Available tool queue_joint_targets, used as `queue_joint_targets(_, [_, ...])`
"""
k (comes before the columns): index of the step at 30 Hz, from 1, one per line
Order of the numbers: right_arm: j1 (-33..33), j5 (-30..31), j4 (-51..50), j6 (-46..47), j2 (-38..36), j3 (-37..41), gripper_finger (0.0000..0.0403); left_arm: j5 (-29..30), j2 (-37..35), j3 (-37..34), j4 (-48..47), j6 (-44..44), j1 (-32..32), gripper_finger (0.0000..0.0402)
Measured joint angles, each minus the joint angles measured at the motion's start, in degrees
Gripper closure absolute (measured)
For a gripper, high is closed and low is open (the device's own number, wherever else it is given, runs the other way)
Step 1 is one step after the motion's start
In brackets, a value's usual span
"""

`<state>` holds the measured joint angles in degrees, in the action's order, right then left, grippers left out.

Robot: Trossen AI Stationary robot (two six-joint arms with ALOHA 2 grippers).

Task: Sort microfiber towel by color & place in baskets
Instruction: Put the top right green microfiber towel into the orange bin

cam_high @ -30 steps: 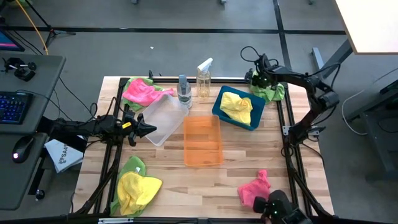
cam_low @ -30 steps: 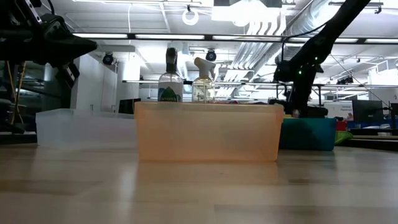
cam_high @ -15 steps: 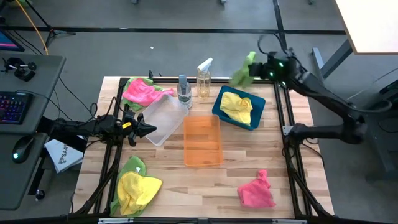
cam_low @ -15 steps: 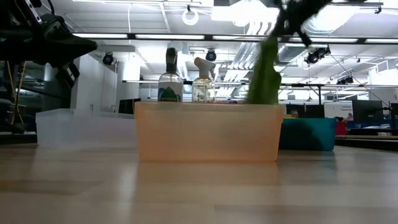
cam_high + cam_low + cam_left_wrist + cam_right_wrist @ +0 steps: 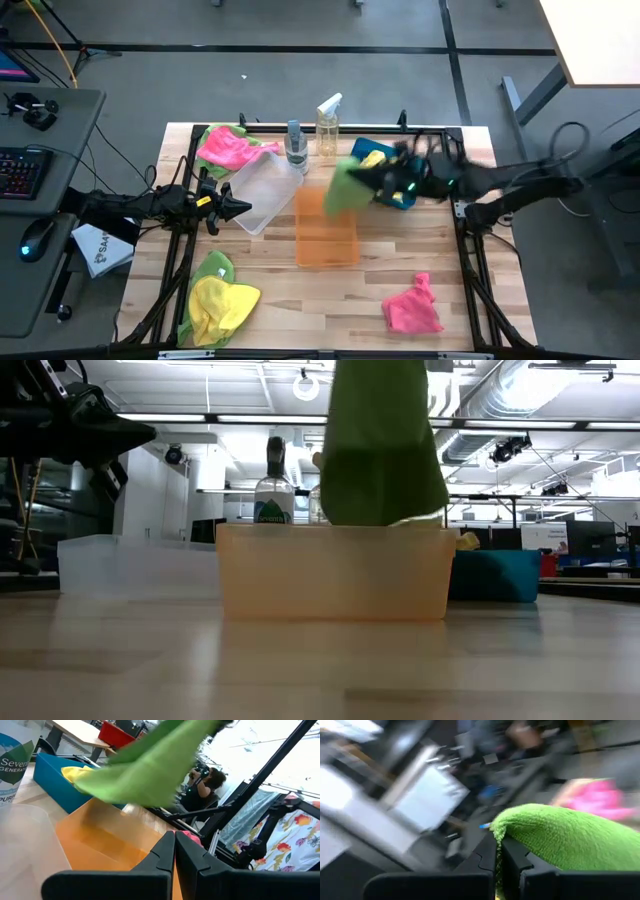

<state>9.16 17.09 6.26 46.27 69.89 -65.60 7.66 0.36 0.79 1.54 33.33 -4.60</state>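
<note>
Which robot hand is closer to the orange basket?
The right. The right gripper holds a green towel over the orange basket's far end. The left gripper waits, shut, beside the clear basket, farther off.

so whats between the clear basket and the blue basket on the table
In the high view, the orange basket sits between the clear basket and the blue basket, set nearer the front. The right hand holds a green towel over its far end.

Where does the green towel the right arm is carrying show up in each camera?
High: green towel over the orange basket.
Low: top centre, above that basket.
Left wrist: upper middle, above the basket.
Right wrist: pinched in the right gripper, towel.
Shared landmark: orange basket.
</note>
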Motion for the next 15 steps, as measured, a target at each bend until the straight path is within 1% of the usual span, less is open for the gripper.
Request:
queue_joint_targets(3, [2.73, -4.67, 10.73, 0.21, 6.13, 0.0, 0.0402, 0.0, 0.0, 0.01, 0.0, -0.07, 0.01, 0.0401])
queue_joint_targets(5, [3.78, -7.05, 13.96, -0.14, 8.69, 0.0, 0.0402, 0.0, 0.0, 0.0, -0.02, 0.03, 0.0, 0.0401])
queue_joint_targets(6, [4.09, -7.31, 13.63, -0.25, 9.24, 0.0, 0.0403, 0.0, 0.0, 0.01, 0.0, -0.02, -0.01, 0.0401])
queue_joint_targets(8, [4.36, -7.86, 10.74, -1.93, 9.64, 0.0, 0.0403, 0.0, 0.0, 0.0, -0.01, 0.0, -0.01, 0.0401])
queue_joint_targets(11, [4.4, -7.66, 2.72, -4.79, 9.38, 0.0, 0.0403, 0.0, 0.0, 0.01, -0.01, -0.06, -0.01, 0.0401])
queue_joint_targets(14, [4.4, -6.0, -4.85, -7.64, 7.89, 0.02, 0.0403, 0.0, 0.0, -0.01, 0.0, -0.04, -0.01, 0.0401])
queue_joint_targets(15, [4.4, -4.61, -7.57, -8.48, 7.06, 0.02, 0.0403, 0.0, 0.0, 0.01, -0.02, -0.06, -0.01, 0.0401])
